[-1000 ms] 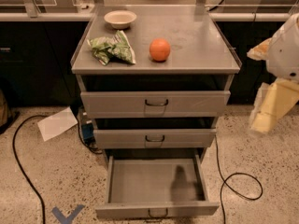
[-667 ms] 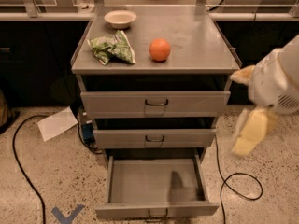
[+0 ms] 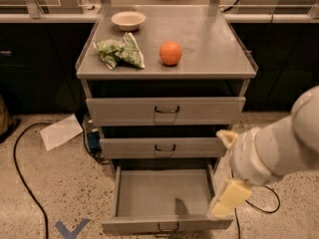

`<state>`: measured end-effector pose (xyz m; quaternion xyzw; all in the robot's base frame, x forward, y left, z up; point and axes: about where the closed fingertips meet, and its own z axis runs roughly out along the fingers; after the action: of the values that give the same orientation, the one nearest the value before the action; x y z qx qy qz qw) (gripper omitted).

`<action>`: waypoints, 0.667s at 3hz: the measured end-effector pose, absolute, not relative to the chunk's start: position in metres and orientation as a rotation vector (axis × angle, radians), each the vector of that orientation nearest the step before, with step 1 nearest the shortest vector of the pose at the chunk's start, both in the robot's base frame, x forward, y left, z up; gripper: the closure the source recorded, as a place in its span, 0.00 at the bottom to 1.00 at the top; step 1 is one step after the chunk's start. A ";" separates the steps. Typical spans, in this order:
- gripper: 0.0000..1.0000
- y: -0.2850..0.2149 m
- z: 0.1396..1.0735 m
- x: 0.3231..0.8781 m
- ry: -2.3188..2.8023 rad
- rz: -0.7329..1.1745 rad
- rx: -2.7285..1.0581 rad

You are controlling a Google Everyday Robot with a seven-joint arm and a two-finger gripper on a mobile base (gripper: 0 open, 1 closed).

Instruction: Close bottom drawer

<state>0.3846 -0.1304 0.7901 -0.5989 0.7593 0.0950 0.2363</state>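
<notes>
1. The bottom drawer point(image 3: 159, 195) is pulled way out, lowest of the three. The tray is bare and its front panel sits near the bottom edge of the view. So it's nowhere near closed yet.
2. What's new: a second ago my arm was off to the right of the cabinet, up around the top drawer point(image 3: 166, 111). Now it's swung down and in, and my hand point(image 3: 229, 198) sits at the drawer's front right corner.
3. It overlaps the right wall from this angle, but I can't tell if it's actually touching.
4. Hand state: it's wide open.
5. The drawer itself hasn't budged, it's out just as far as before. I'd call this the approach, with the push not started.
6. My guess for next: get the hand onto the front panel and shove it straight back.
7. Pushing from the corner might skew the drawer, so nearer the handle point(image 3: 168, 227) seems safer.
8. The middle drawer point(image 3: 164, 147) isn't my job.
</notes>
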 end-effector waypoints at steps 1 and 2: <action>0.00 -0.112 0.714 0.354 2.097 0.368 -1.652; 0.00 -0.098 0.646 0.324 2.107 0.459 -1.664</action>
<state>0.3241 -0.0980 0.6459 -0.5977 0.7568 0.1648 0.2072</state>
